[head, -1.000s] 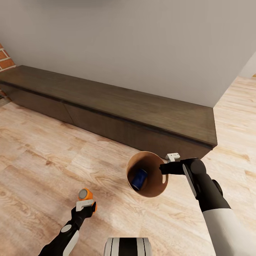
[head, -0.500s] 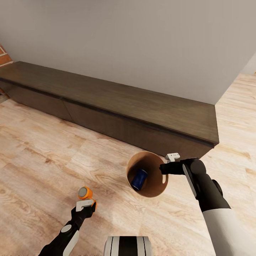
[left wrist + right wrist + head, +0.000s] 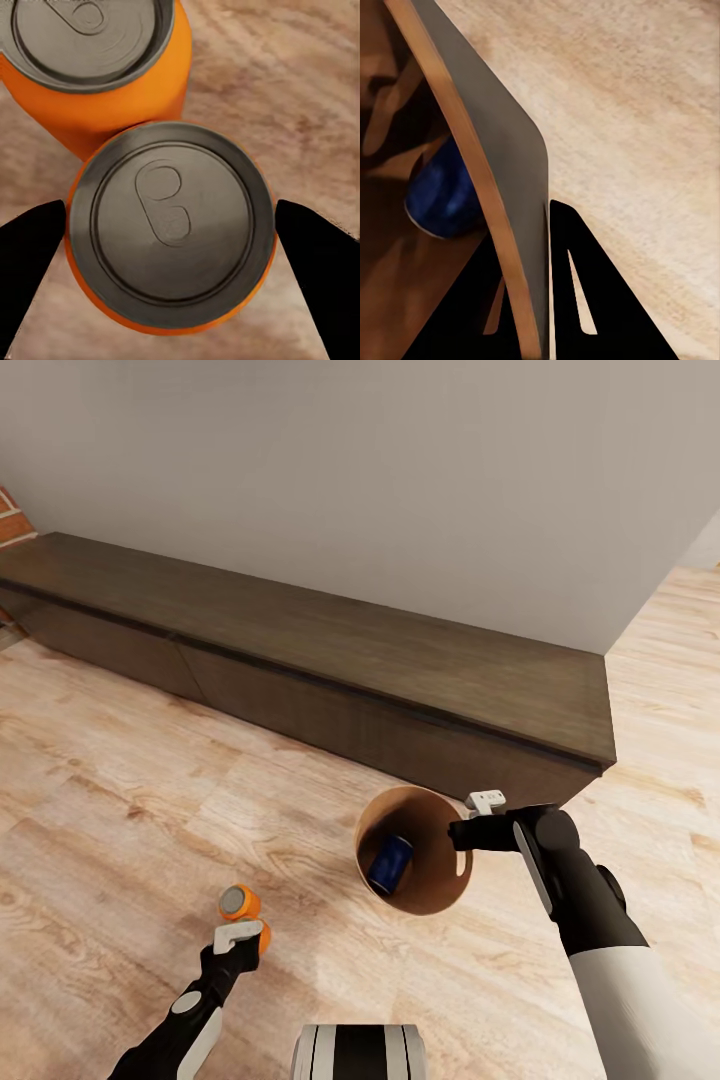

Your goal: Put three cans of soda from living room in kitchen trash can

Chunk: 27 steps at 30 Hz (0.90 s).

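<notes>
Two orange cans of soda with grey tops stand close together on the wood floor. One can [image 3: 172, 232] sits between the fingers of my left gripper [image 3: 171, 244], which touch its sides. The second can [image 3: 94, 64] [image 3: 237, 904] stands just beyond it. In the head view the left gripper [image 3: 245, 945] hangs over the held can [image 3: 264, 941], mostly hiding it. My right gripper [image 3: 461, 834] [image 3: 536, 300] is shut on the rim of the tash can [image 3: 425, 865], held tilted above the floor. A blue cylindrical thing [image 3: 391, 863] [image 3: 439, 195] lies inside the bin.
A long low dark-wood bench [image 3: 330, 650] runs along the grey wall ahead, its right end near the bin. Brick [image 3: 8, 520] shows at the far left. Light wood floor [image 3: 120, 800] spreads between me and the bench.
The whole view shifted slightly a second ago, so the camera moved. Both grippers, the cans and the bin keep their places relative to me.
</notes>
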Motion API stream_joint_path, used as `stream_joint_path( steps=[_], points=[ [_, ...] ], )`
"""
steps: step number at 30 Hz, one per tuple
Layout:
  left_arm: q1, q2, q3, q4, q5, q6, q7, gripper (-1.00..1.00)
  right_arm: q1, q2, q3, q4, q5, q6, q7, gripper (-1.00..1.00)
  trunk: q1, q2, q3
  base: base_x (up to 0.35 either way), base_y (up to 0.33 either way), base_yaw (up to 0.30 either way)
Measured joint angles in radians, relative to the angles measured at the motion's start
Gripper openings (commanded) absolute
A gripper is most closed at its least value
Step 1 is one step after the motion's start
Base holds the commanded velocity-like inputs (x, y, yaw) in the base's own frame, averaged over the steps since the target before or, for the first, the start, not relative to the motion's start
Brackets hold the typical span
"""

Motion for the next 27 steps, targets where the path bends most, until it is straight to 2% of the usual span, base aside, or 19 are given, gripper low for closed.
stream_joint_path(
  steps=[22,27],
  points=[
    [0.000,-0.001,0.000,0.001,-0.001,0.003,-0.004,-1.00,0.000,0.002,0.003,0.000,0.003,-0.001,0.000,-1.00,0.000,0.000,0.000,0.000,0.000,0.000],
    [0.000,-0.001,0.002,0.001,-0.002,0.004,-0.004,-1.00,0.000,0.002,0.003,0.000,0.003,-0.001,0.000,-1.00,0.000,0.000,0.000,-0.155,0.000,0.000]
  ],
)
